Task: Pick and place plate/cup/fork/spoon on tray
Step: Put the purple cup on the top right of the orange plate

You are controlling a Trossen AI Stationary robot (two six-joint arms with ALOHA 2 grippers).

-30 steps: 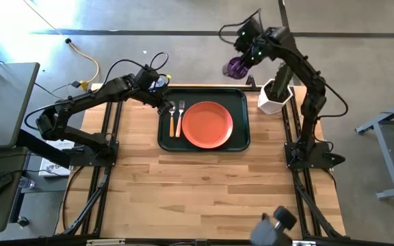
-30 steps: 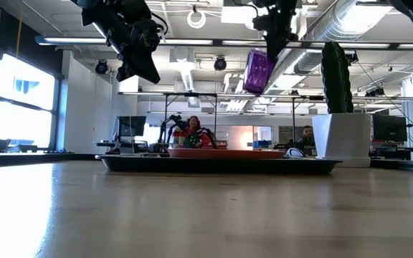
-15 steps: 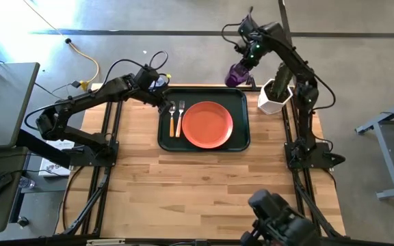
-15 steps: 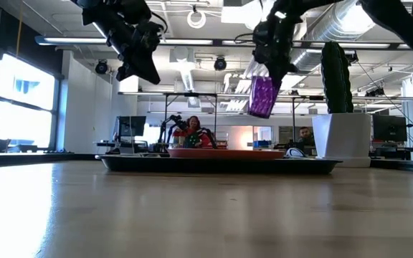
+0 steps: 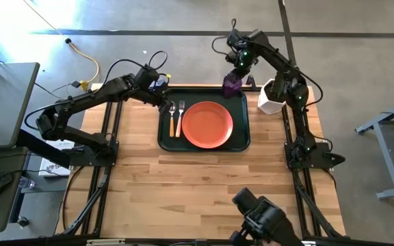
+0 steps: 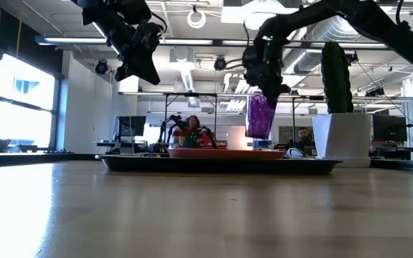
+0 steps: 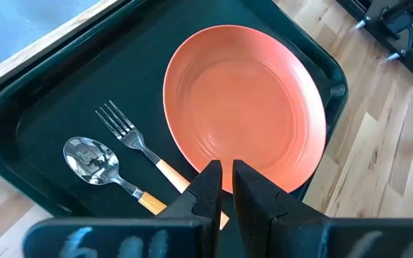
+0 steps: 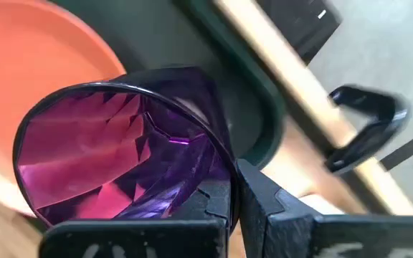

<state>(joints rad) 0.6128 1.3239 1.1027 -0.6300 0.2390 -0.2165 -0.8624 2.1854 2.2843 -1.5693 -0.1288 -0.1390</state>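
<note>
Purple cup (image 5: 231,86) hangs over the far corner of your tray (image 5: 241,140), pinched by the right gripper (image 5: 236,68). Plate (image 5: 207,124), fork (image 5: 180,116) and spoon (image 5: 172,117) already lie on the tray. Your left gripper (image 5: 163,102), fingers nearly together and holding nothing, waits above the tray's spoon side.

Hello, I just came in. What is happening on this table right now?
The robot is setting tableware on the green tray. The plate, the fork and the spoon already lie on it. The right gripper holds the purple cup in the air above the tray's far right corner, not yet set down. The left gripper hovers, shut and empty, over the tray's left edge, near the cutlery.
</note>
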